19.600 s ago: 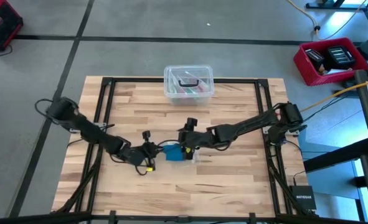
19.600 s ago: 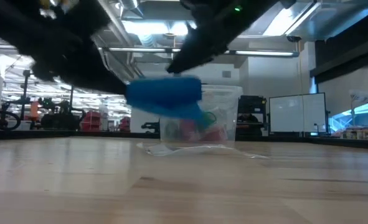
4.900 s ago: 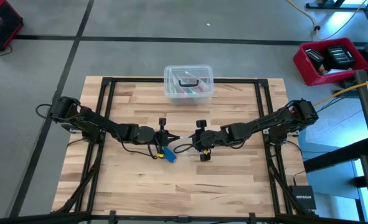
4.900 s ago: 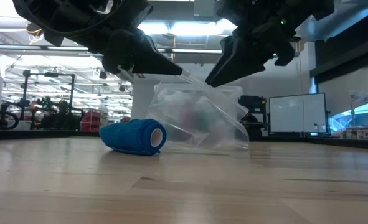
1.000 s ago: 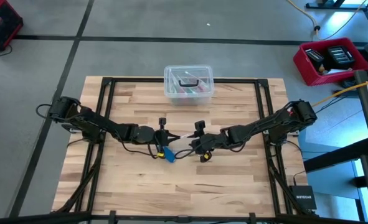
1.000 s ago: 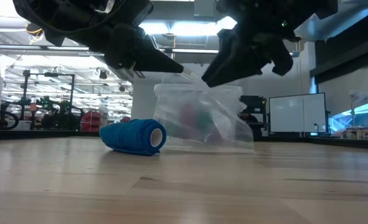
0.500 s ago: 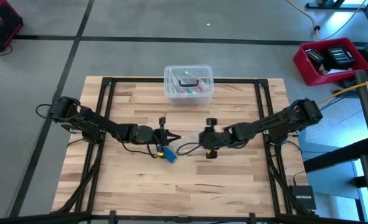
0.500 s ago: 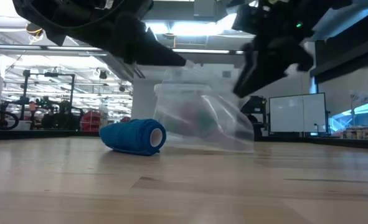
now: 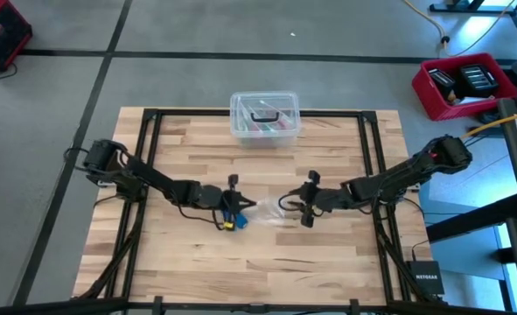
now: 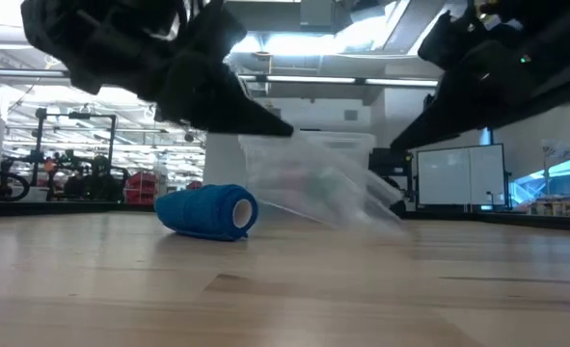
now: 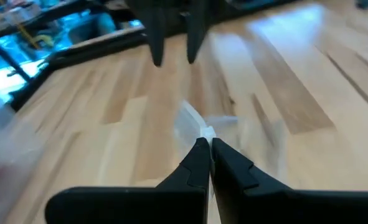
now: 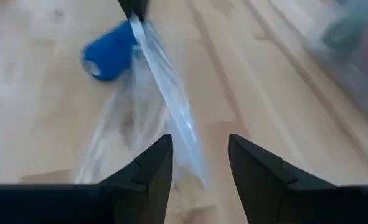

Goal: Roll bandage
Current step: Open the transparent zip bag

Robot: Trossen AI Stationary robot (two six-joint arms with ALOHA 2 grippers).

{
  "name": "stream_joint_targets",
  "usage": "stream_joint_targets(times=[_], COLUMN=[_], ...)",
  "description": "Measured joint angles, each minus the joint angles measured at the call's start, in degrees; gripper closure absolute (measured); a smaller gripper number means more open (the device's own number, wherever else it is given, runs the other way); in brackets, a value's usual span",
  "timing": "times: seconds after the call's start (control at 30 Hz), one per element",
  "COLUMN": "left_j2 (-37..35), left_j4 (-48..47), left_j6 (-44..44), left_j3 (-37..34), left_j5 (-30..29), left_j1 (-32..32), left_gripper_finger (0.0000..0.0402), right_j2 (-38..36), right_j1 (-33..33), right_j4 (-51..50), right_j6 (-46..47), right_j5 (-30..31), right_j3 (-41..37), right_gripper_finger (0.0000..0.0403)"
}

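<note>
Half-hidden bandage (image 9: 233, 220) under left end effector (image 9: 244, 204)

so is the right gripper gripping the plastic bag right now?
No. In the right wrist view the right gripper stands open, and the clear bag hangs from the left gripper alone.

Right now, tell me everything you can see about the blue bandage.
The bandage is a compact bright blue roll of soft-looking fabric, lying on its side on the wooden table, its round end showing in the low view. No gripper holds it. It sits beside the clear bag, just below the left gripper.
</note>
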Motion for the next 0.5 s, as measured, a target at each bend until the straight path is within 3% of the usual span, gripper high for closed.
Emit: stream_joint_targets(times=[0.3,0.43,0.5], left_j2=[4.2,4.2,4.2], left_j4=[0.0,-0.1,-0.1], left_j6=[10.8,14.2,15.1], left_j3=[3.4,3.9,4.2], left_j5=[0.1,-1.0,-0.9], left_j1=[-0.3,0.1,0.1], left_gripper_finger=[0.0401,0.0401,0.0401], right_j2=[5.9,8.4,10.0], right_j1=[0.0,0.0,0.0], right_j4=[10.0,10.8,11.4], right_j6=[-16.5,-18.1,-18.7], right_j5=[-4.4,-6.1,-3.7], right_j3=[-0.3,0.7,1.1], right_gripper_finger=[0.0245,0.0245,0.0244])
